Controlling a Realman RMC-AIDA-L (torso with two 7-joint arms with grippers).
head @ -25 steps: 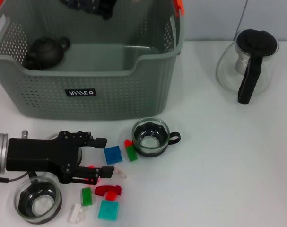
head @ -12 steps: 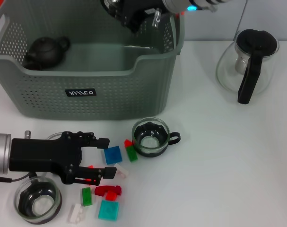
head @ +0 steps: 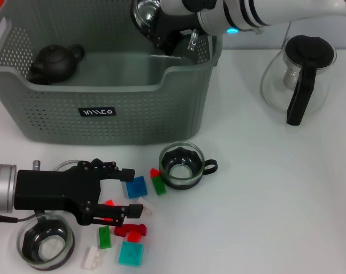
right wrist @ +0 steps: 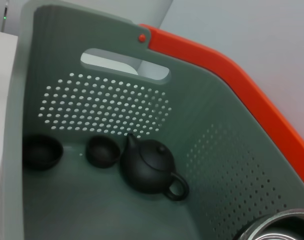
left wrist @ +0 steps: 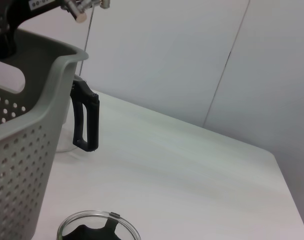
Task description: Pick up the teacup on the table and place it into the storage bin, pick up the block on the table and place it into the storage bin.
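Your right hand (head: 161, 25) hangs over the far right part of the storage bin (head: 110, 123), pinching a glass teacup (head: 147, 12) above the bin's inside; its rim shows in the right wrist view (right wrist: 272, 227). A black teapot (head: 56, 61) and what look like two small dark cups (right wrist: 71, 151) sit at the bin's left end. Your left hand (head: 130, 191) lies low over the near-left worktop (head: 275, 200), fingers spread above a small red block (head: 110, 202), not yet closed. A blue block (head: 136, 186) lies just beside the far finger. Another teacup (head: 182, 165) stands right of it, a third (head: 45, 240) near left.
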